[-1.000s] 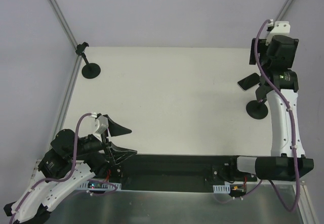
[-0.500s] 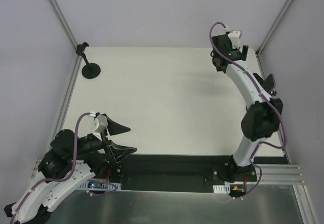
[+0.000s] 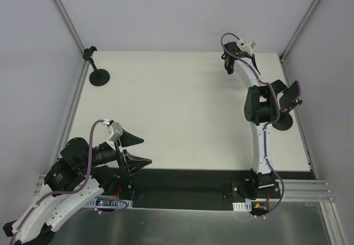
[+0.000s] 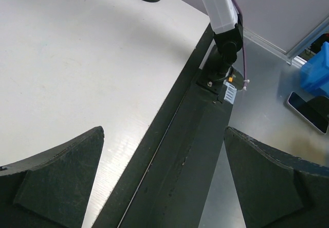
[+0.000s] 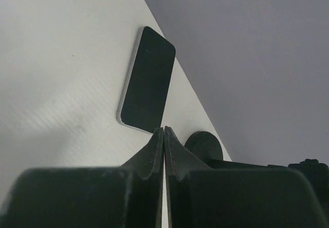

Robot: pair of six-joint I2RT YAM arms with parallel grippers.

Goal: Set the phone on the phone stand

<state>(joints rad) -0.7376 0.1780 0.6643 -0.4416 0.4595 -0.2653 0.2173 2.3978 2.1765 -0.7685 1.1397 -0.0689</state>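
Right wrist view: looking down the right gripper [image 5: 164,129], fingers [image 5: 146,158] pressed together tip to tip, nothing held. Ahead of the tips, flat on the white desk [image 5: 56,73]: the phone [image 5: 148,86], dark glossy face up, pale rim, long axis running toward the desk edge by the grey wall [image 5: 247,48]. Can't tell from here how far off the gripper. To the right of the tips, near the phone's closer end: round black base of the phone stand [image 5: 203,144], stem running off to the right. Not on the stand yet. Top external: right arm [image 3: 259,145] stretched toward far side of desk, stand base half hidden behind its elbow near the right edge. Second stand [image 3: 99,76] w/ disc base & leaning stem at far left corner, well apart from the rest. At near left edge, left gripper [image 3: 145,152] spread wide, empty. Left wrist view: btwn its pads [image 4: 56,181] only desk, black mounting rail [image 4: 180,151] & right arm's base.
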